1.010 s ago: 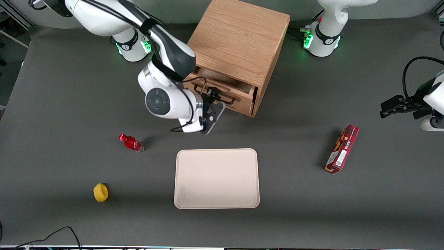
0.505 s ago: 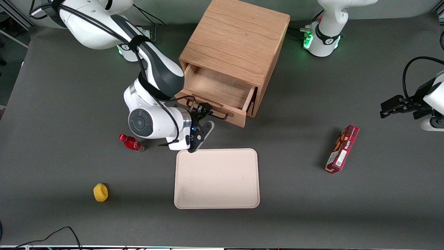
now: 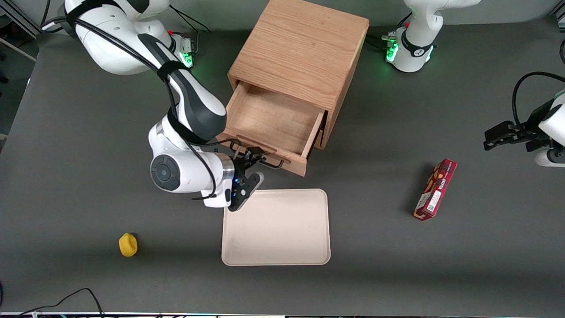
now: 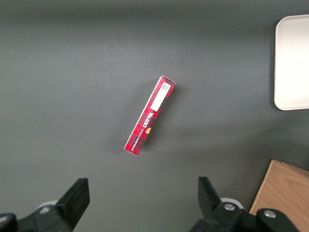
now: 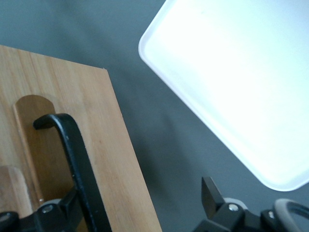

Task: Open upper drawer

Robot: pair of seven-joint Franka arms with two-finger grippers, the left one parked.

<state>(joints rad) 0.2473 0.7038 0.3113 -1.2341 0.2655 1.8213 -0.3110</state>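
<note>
1. Shallow light-oak upper drawer [image 3: 271,121]: pulled well out of the boxy wooden cabinet [image 3: 300,57], standing at the table's edge farthest from the front camera.
2. Black wire bar handle [image 3: 260,158] [image 5: 72,159]: on the drawer front.
3. My two-finger gripper [image 3: 250,160]: at that handle, fingers apart, one finger [image 5: 58,212] touching the bar.
4. Cream rectangular tray [image 3: 276,227] [image 5: 241,82]: mid-table, nearer the camera than the drawer front.

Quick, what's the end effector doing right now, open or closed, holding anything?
Right end effector: open, at the front of the pulled-out upper drawer, fingers spread around its black handle, not clamped on it.
</note>
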